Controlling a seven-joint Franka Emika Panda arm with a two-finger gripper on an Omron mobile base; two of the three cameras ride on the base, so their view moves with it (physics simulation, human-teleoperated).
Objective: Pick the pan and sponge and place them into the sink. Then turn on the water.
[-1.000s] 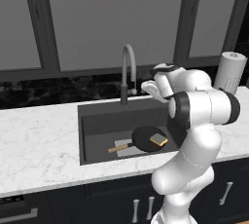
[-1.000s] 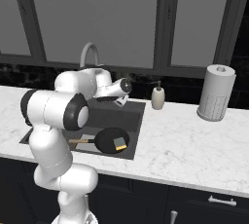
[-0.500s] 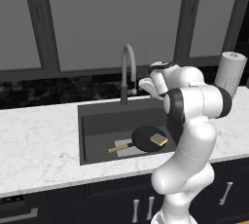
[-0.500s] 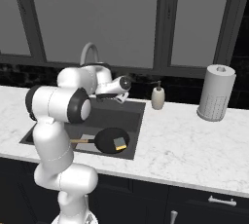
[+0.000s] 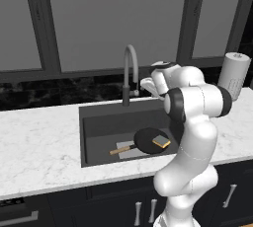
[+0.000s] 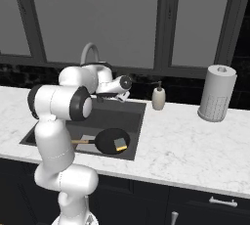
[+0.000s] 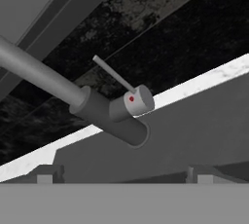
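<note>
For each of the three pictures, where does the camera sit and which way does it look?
Left base view: behind the arm's left, looking over the sink; arm lower right.
Right base view: behind its right, same sink with pan and sponge; arm lower left.
Hand view: on the hand, facing the faucet lever; fingertips below.
Base views share sink, faucet, paper towel roll.

2 base views flank the sink (image 5: 99,122); hand view faces the faucet (image 7: 104,113) closely.

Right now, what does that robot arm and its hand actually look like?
The arm is made of smooth, rounded glossy white segments joined by dark grey to black bands at the joints. No loose cables show. Its gripper ends in two small, blocky grey finger tips.
</note>
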